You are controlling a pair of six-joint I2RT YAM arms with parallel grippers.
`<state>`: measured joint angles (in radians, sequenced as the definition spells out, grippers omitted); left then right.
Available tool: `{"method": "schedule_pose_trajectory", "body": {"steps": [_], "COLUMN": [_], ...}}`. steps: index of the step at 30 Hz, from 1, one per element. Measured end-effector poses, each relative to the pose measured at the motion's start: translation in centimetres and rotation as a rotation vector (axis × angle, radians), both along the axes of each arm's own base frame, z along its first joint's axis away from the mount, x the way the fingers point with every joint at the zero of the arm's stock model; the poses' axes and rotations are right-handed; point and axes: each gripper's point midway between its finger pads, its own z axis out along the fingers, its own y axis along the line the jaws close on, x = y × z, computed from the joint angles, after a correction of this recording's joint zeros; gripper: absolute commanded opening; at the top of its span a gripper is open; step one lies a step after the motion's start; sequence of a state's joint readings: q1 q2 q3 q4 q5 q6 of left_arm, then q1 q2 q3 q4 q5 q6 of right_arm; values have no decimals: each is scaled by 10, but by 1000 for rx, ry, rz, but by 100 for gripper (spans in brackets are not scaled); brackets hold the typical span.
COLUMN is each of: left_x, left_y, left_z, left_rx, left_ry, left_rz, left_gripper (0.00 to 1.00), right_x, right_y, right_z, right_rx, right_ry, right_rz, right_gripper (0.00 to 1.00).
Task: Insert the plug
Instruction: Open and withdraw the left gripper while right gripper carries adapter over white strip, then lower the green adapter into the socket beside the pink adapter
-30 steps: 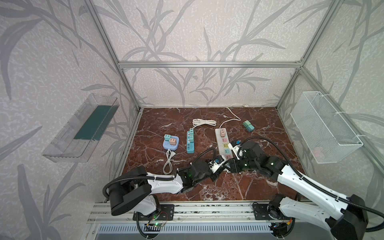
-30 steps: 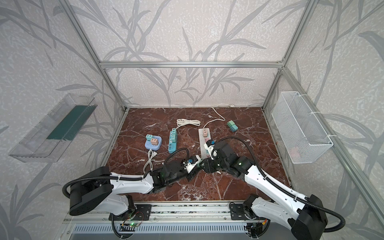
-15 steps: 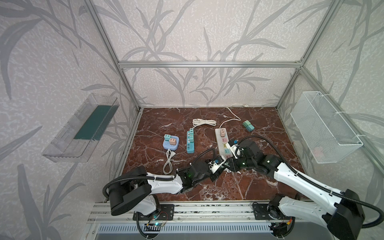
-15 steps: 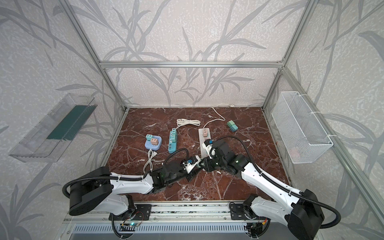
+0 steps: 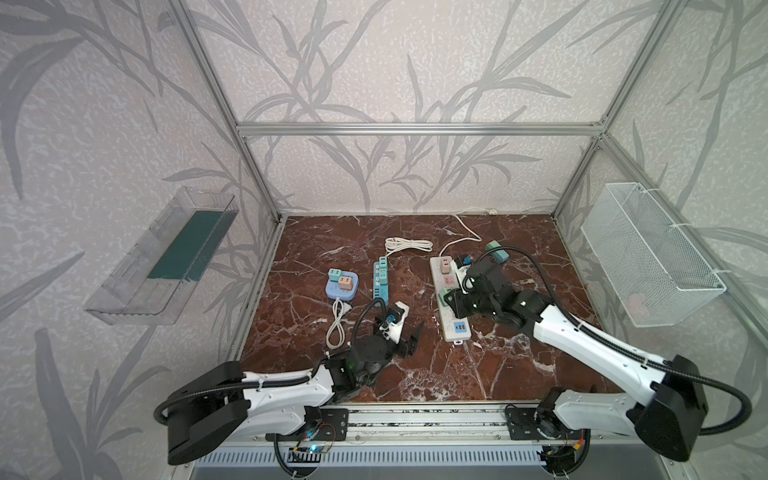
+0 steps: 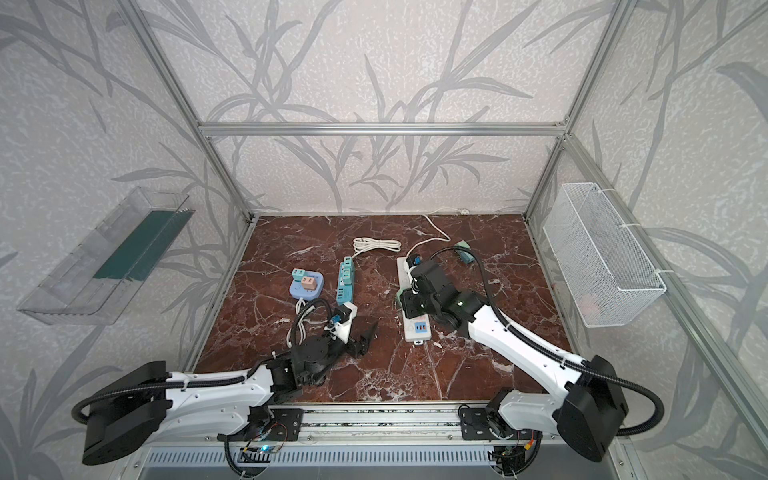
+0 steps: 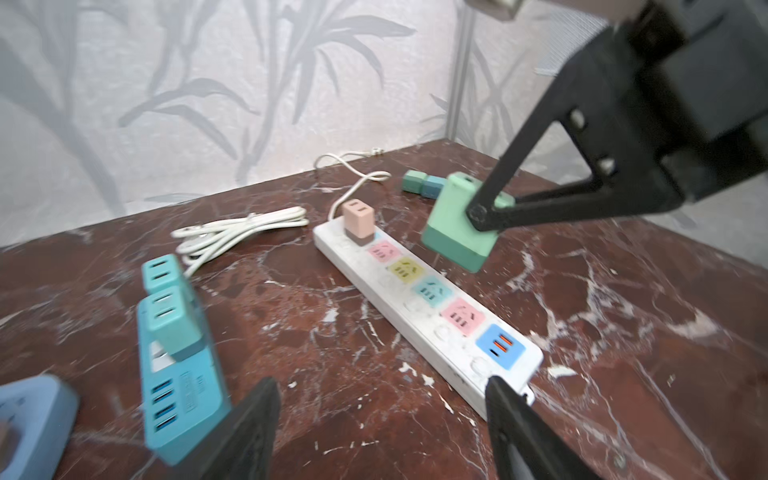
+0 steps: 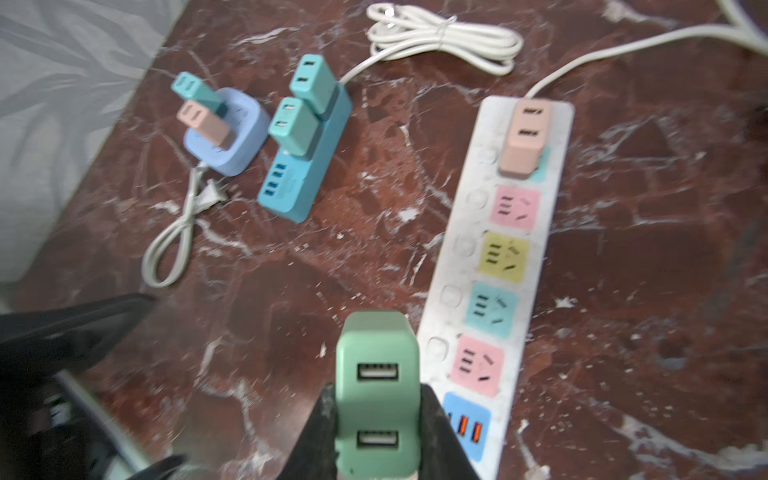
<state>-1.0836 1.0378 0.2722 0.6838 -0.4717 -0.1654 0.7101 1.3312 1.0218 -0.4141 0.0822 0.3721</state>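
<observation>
Our right claw [image 8: 376,417] clenches the green charger plug [image 8: 376,374] by its sides, prongs down, raised just beside the white power strip [image 8: 459,270], likely seeking a free socket; our left claw [image 7: 380,386] gapes empty, apart.

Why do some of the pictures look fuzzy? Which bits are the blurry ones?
In the left wrist view, the near teal power strip is smeared, the white power strip behind it clearer; in the right wrist view, everything looks a bit soft, even the green charger near the lens; both top views are crisp across the marble tabletop.
</observation>
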Motion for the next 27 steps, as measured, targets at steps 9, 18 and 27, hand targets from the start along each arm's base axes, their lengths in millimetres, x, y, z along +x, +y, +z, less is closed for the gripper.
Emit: {"method": "schedule_pose_trajectory", "body": {"steps": [9,18,27], "left_x": [-8,-10,-9], "left_y": [61,79,79], "left_z": [13,18,12], "left_rx": [-127,-149,-121], "left_ry": [2,4,14], "left_rz": [161,210,212], "left_gripper": [79,81,82], "right_x": [64,103,115], "right_y": [-13,-22,-19], "right_z": [-49,-74,-81], "right_rx": [-167,-192,-180], "right_ry": [21,45,60], "right_rz": [-133,-205,-237], "right_gripper": [1,0,0]}}
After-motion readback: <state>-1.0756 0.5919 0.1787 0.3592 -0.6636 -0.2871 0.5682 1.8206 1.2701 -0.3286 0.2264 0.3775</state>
